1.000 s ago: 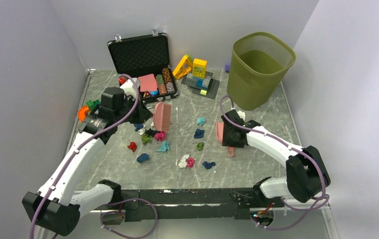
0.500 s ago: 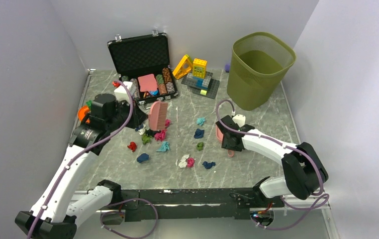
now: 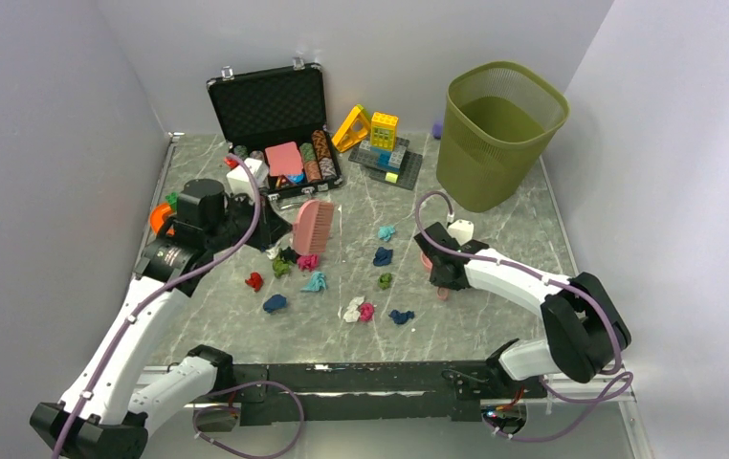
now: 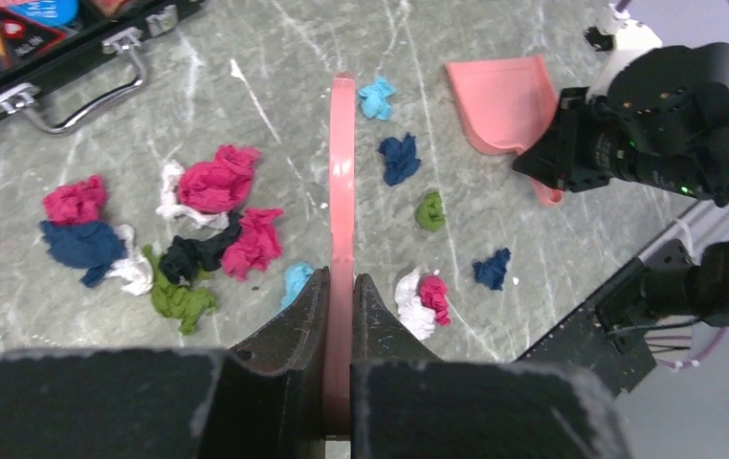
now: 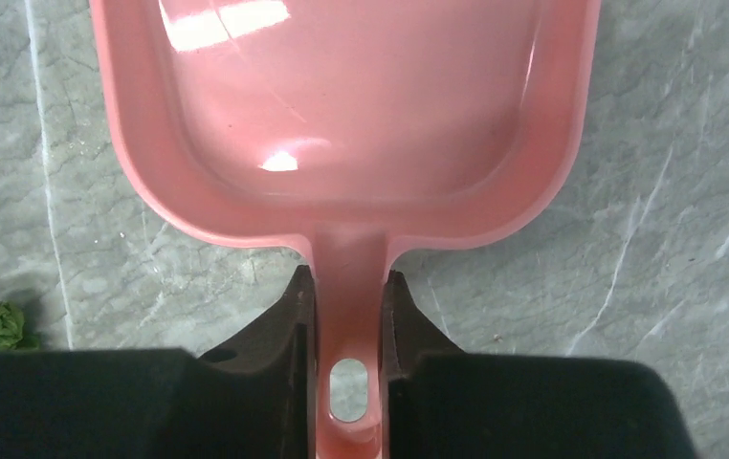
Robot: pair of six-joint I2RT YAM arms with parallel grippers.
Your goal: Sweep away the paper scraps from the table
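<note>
Along the left of the surface (image 3: 246, 325), the left end effector (image 4: 342, 282) is clenched on the handle of the pink brush (image 4: 342, 163). Over the last half second the brush has been edged slightly rightward, and it is now held in the air above the table, with paper scraps (image 3: 315, 281) on both sides. A sweep is judged to be not yet starting. Room is tight behind the brush, where the open black case (image 3: 270, 105) lies close. Bare marble is left between the scattered wads and the pink dustpan (image 5: 342, 105). The pan has hardly been displaced, is seen empty, and its handle is gripped firmly by the right end effector (image 5: 346, 287). The green bin (image 3: 499, 134) stands well apart, far right.
</note>
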